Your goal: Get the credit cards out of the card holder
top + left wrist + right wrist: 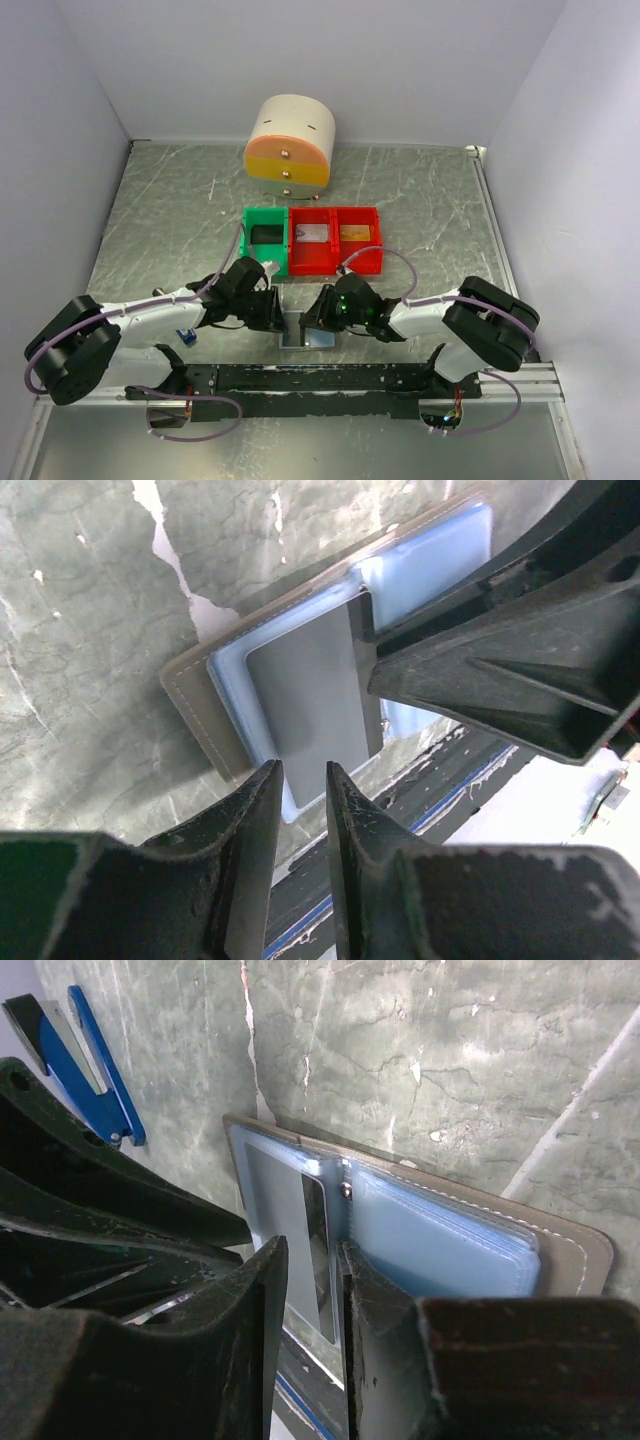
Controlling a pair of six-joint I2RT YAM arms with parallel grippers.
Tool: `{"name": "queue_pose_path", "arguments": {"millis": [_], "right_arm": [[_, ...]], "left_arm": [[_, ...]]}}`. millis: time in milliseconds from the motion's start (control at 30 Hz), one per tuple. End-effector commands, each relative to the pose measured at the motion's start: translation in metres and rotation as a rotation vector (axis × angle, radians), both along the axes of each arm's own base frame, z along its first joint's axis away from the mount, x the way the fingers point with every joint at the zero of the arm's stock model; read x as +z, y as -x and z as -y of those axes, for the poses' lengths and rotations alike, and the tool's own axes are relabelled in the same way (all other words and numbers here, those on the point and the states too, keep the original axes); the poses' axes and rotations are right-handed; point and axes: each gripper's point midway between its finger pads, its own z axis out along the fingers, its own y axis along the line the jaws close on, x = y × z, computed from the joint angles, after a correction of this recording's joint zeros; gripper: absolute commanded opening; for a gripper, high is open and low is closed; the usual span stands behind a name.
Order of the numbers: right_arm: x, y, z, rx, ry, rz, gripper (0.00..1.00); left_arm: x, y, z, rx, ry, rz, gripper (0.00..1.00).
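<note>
- Card holder (pixel 190 692): open flat, grey card (pixel 310 700) in pocket.
- Left gripper (pixel 300 775), right gripper (pixel 315 1252): fingers narrow; grip unclear.
- Step, apparently: seizing card; next, pinch edge, pin holder.

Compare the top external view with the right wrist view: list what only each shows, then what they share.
Only top external: the round cream-and-orange drawer unit, the green bin with a black card, and two red bins with a silver card and a gold card. Only right wrist: the stitched edge, stud and layered pockets of the card holder. Both: the open card holder, the blue-and-black stapler (a blue sliver from above), and the right gripper at the holder.
</note>
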Motion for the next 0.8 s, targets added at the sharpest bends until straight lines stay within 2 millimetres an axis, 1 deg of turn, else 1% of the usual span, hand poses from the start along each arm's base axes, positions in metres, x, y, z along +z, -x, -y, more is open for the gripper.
{"name": "queue_pose_path", "arguments": {"millis": [0, 133, 267, 300, 367, 533, 567, 667, 767], "right_arm": [[-0.01, 0.003, 0.007, -0.025, 0.042, -0.029, 0.27], [-0.013, 0.004, 0.01, -0.032, 0.044, -0.031, 0.27], [-0.014, 0.007, 0.004, -0.017, 0.011, -0.051, 0.26], [-0.013, 0.008, 0.002, -0.012, -0.002, -0.055, 0.24], [-0.011, 0.009, -0.001, -0.01, -0.036, -0.059, 0.16], [-0.003, 0.009, -0.001, -0.02, -0.075, -0.047, 0.09], [-0.003, 0.008, 0.001, -0.026, -0.065, -0.042, 0.08], [-0.003, 0.004, 0.009, -0.048, -0.031, -0.022, 0.01], [-0.006, 0.004, 0.017, -0.053, 0.004, -0.021, 0.0]], "left_arm": [[-0.011, -0.002, -0.003, 0.02, -0.032, 0.017, 0.35], [-0.019, 0.0, -0.005, 0.03, -0.067, 0.013, 0.3], [-0.025, -0.002, -0.01, 0.048, -0.104, 0.012, 0.27], [-0.026, -0.002, -0.009, 0.045, -0.105, 0.011, 0.26], [-0.027, 0.0, -0.009, 0.041, -0.111, 0.006, 0.24], [-0.03, 0.0, -0.013, 0.056, -0.139, 0.008, 0.22], [-0.03, -0.001, -0.014, 0.06, -0.142, 0.01, 0.22], [-0.032, 0.0, -0.016, 0.068, -0.153, 0.009, 0.21], [-0.034, 0.0, -0.017, 0.07, -0.16, 0.005, 0.21]]}}
